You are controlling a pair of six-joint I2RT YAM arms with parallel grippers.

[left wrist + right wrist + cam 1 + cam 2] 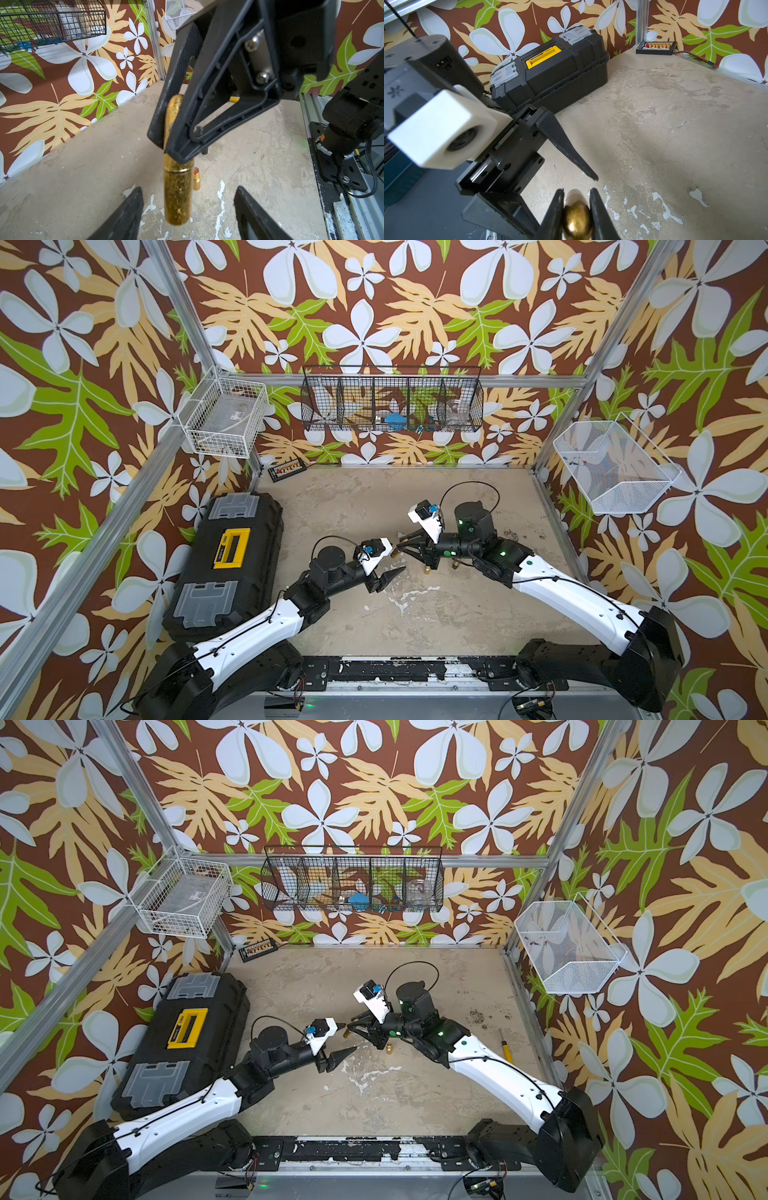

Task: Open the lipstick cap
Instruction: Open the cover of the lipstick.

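While it is gripped, the lipstick point(177, 195) seemingly hangs at a tilt, pointing downward.

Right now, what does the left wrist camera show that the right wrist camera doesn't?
Only the left wrist view: the whole length of the gold lipstick, a small open lipstick standing on the table, and the black wire basket. Only the right wrist view: the black toolbox. Both: the gold lipstick pinched in the right end effector, and the table.

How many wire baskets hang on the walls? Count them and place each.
3. The left white basket hangs on the left wall, the black basket on the back wall, the right white basket on the right wall. None seems hidden.
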